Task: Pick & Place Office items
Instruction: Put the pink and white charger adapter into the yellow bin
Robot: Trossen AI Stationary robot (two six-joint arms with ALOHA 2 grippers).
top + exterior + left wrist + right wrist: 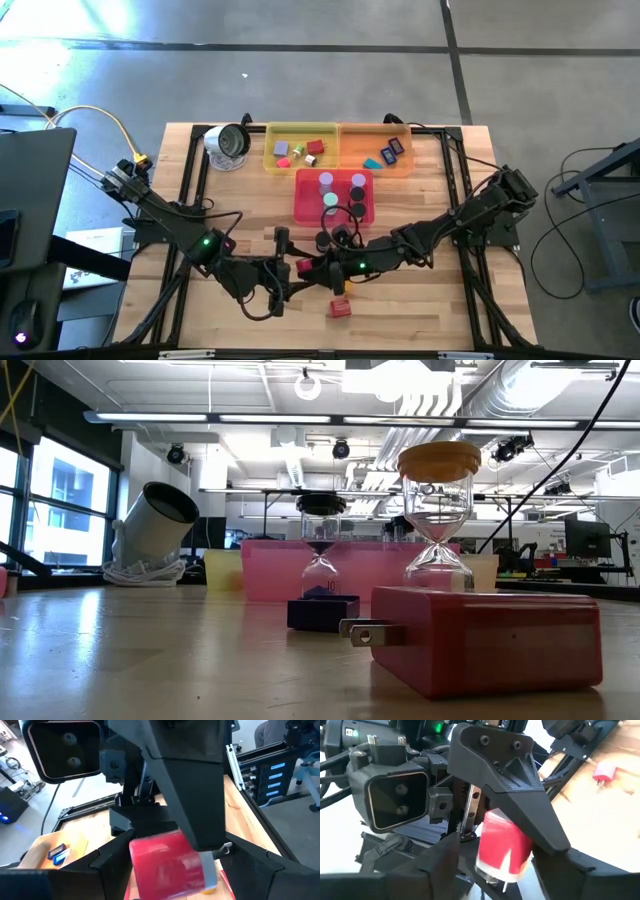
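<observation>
Two red plug blocks: one [340,307] on table, one [304,265] between both tools

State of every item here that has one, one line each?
Red piece: off the table, between left pincer and right pincer.
Red plug block: lying flat on the table.
Orange-capped hourglass: upright.
Black-capped hourglass: upright.
Silver-rimmed round object: tilted.
</observation>
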